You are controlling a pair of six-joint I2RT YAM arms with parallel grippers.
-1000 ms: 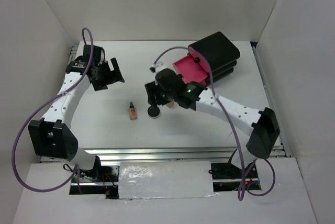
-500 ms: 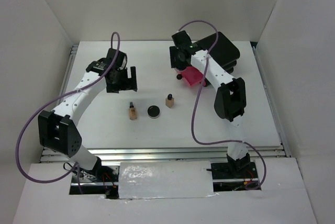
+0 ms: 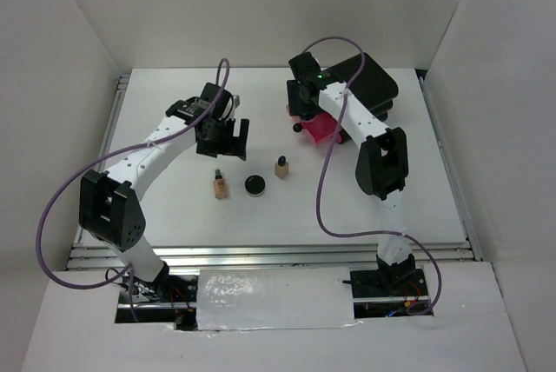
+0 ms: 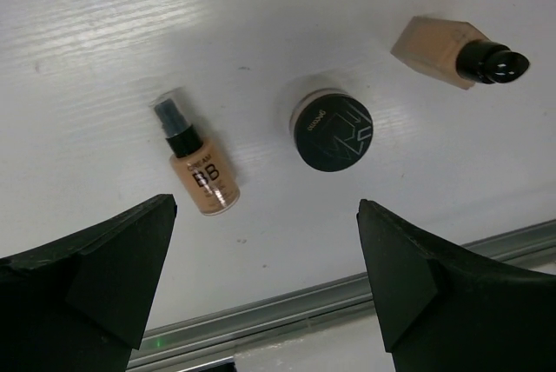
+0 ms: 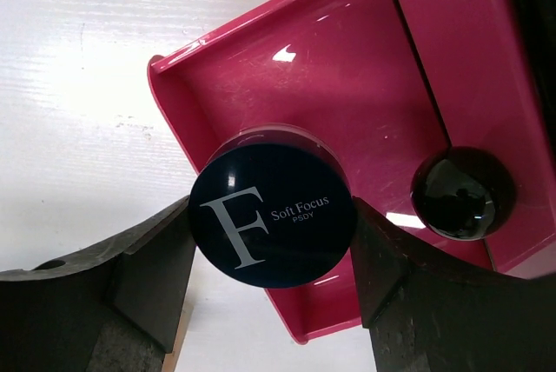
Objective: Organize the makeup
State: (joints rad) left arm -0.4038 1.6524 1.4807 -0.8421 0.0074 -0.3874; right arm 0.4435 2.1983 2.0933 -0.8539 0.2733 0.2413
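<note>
My right gripper [image 5: 272, 215] is shut on the dark-blue round compact [image 5: 272, 214] marked "F Soft Focus". It holds the compact over the open pink drawer [image 5: 347, 59]. In the top view this gripper [image 3: 304, 118] sits at the drawer [image 3: 320, 127]. My left gripper [image 4: 265, 242] is open and empty above the table. Below it lie a tan bottle with a black cap [image 4: 198, 172], a black round compact [image 4: 332, 129] and a second tan bottle [image 4: 456, 53]. In the top view they show as bottle [image 3: 221, 185], compact [image 3: 254, 184] and bottle [image 3: 281, 168], just in front of the left gripper [image 3: 224, 137]. The sachets are out of view.
The black box [image 3: 365, 83] stands at the back right with the drawer pulled out toward the left. A black round knob [image 5: 463, 192] sits on the drawer front beside the held compact. A metal rail [image 4: 347, 294] runs along the table's near edge.
My right arm swung from the table's middle back to the pink drawer and now holds the dark-blue compact there. My left gripper moved right, toward the items on the table.
</note>
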